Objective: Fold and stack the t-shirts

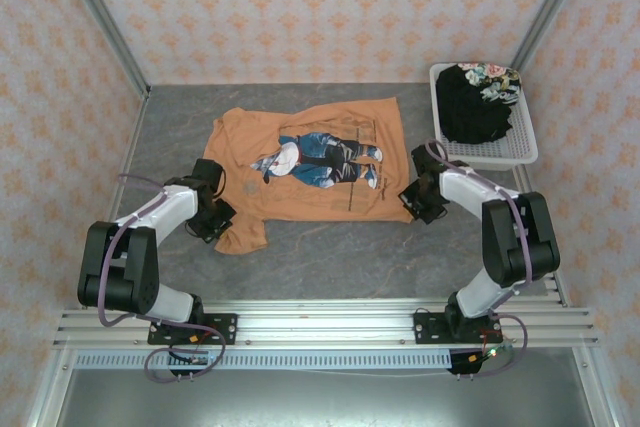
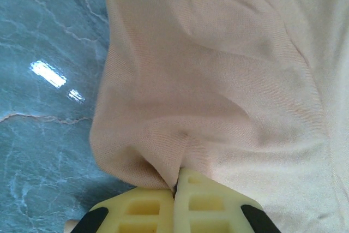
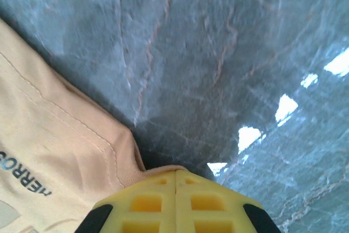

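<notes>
1. Lying flat and print-up on the grey marbled desk (image 1: 330, 257), the light orange cotton t-shirt with a cartoon print (image 1: 310, 162) shows no fold yet.
2. The black t-shirt with a floral patch (image 1: 475, 107) sits bunched in the white plastic mesh basket (image 1: 525, 152); both folds and the stacking remain.
3. The left hand (image 2: 175, 181) is pinched tight on the orange shirt's edge near its sleeve.
4. The right hand (image 3: 175, 174) is closed on the hem corner.
</notes>
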You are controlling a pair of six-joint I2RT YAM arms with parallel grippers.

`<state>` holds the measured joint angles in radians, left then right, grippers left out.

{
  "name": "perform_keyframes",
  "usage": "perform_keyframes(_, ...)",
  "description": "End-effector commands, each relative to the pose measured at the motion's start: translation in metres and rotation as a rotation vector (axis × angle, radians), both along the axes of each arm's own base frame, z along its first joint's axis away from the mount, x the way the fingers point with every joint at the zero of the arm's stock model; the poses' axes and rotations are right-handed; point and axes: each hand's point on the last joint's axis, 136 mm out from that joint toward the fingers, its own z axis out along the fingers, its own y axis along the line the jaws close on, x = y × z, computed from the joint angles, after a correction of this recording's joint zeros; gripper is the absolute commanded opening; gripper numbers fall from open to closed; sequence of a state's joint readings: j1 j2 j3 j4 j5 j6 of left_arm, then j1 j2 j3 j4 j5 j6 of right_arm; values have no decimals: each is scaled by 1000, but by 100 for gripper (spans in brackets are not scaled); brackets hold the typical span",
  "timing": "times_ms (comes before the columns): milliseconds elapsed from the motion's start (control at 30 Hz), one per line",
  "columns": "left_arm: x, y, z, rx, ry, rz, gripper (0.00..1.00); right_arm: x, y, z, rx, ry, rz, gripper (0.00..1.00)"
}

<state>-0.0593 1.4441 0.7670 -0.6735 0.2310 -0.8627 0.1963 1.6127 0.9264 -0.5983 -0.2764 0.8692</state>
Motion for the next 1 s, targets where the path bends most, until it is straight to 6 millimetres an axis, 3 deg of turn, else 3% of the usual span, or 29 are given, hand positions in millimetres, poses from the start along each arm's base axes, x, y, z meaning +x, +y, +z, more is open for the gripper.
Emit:
perform_keyframes(0, -6, 3, 5, 30, 3, -20, 5, 7, -13, 6, -60, 0, 30, 0)
perform_keyframes(167, -6, 1, 7, 18, -3, -23, 4, 7, -13, 20, -62, -14, 61, 0)
perform_keyframes(267, -7, -1, 7, 8, -9, -19, 3, -7, -13, 31, -51, -36, 47, 20)
perform_keyframes(500, -11, -4, 6, -18, -18, -4, 2, -35, 19, 31, 70, -34, -4, 44)
perform_keyframes(667, -12, -5, 6, -23, -21, -5, 2, -34, 27, 18, 110, -16, -77, 49)
perform_keyframes(967, -11, -5, 10, -26, -41, -3, 0, -12, 35, -7, 134, 10, -136, 48)
